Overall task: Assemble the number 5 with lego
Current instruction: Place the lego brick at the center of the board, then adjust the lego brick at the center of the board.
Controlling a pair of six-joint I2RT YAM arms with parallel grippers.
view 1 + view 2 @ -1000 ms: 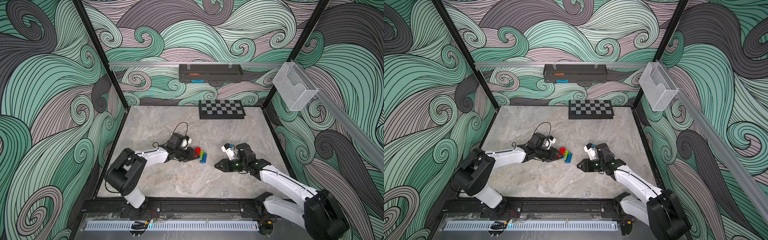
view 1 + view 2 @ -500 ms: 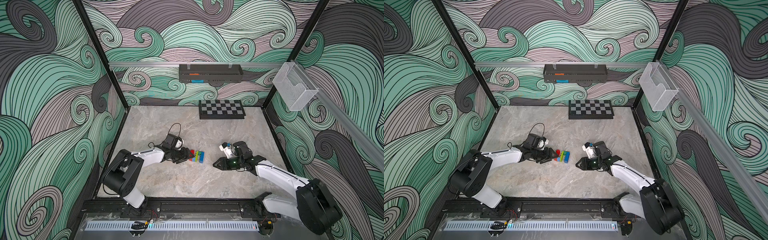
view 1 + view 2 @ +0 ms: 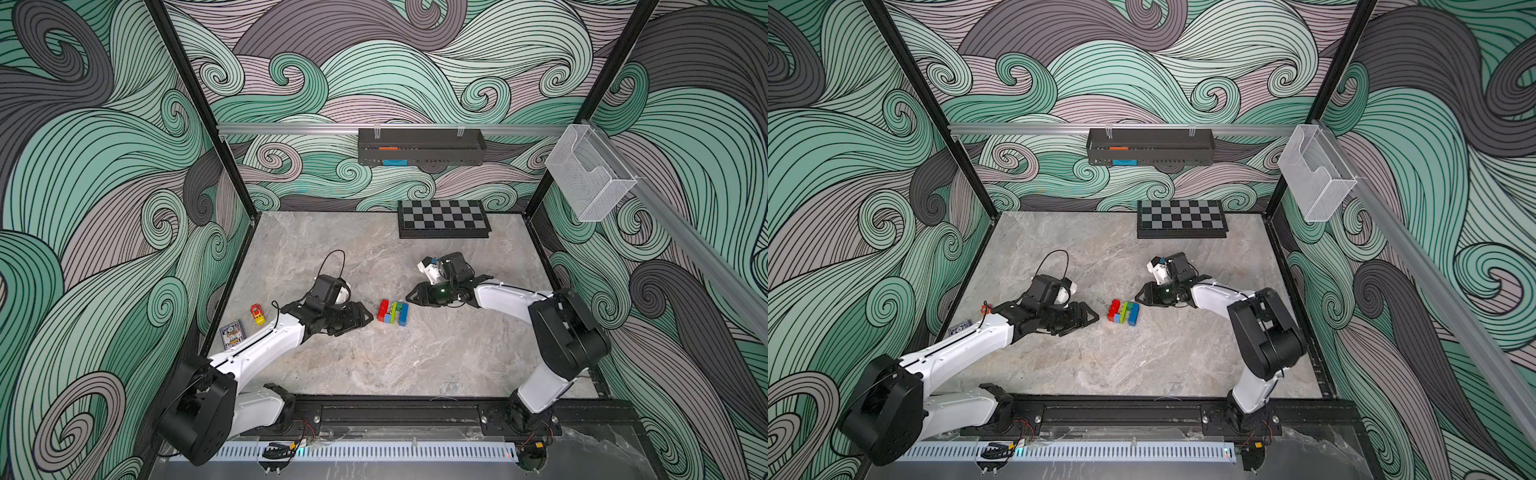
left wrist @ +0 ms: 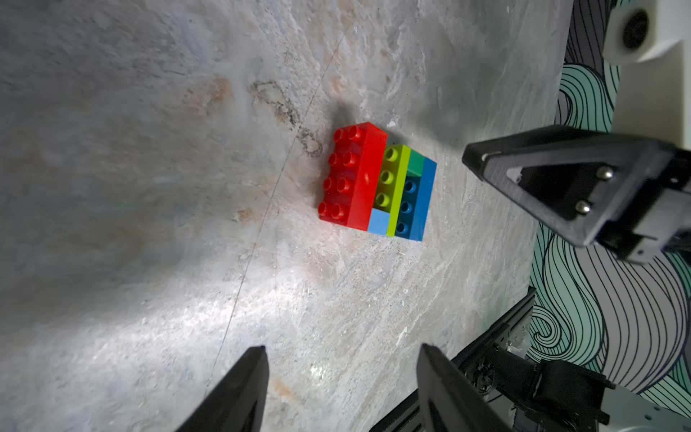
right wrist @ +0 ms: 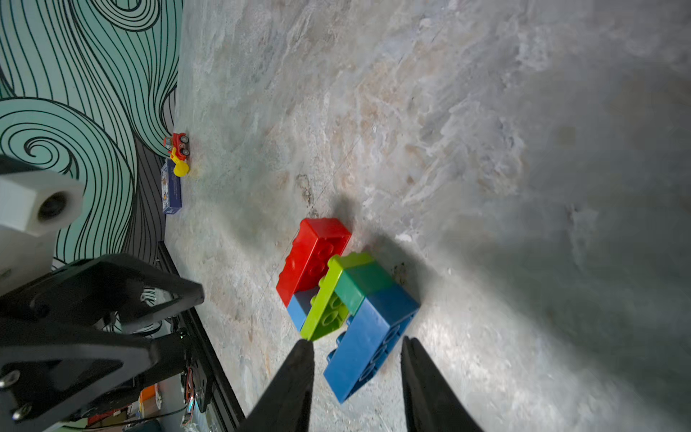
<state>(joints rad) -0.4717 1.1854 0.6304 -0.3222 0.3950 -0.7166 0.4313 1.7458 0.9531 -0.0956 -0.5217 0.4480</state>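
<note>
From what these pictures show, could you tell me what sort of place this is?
Probably a robot test cell, not a home: a marble-look table walled by wave-patterned panels, two arms mounted on a front rail, and toy props such as lego and a chessboard.

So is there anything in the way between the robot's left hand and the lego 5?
No. Only bare table lies between the left hand and the lego 5. The toy car and card box sit off by the wall, behind that arm.
</note>
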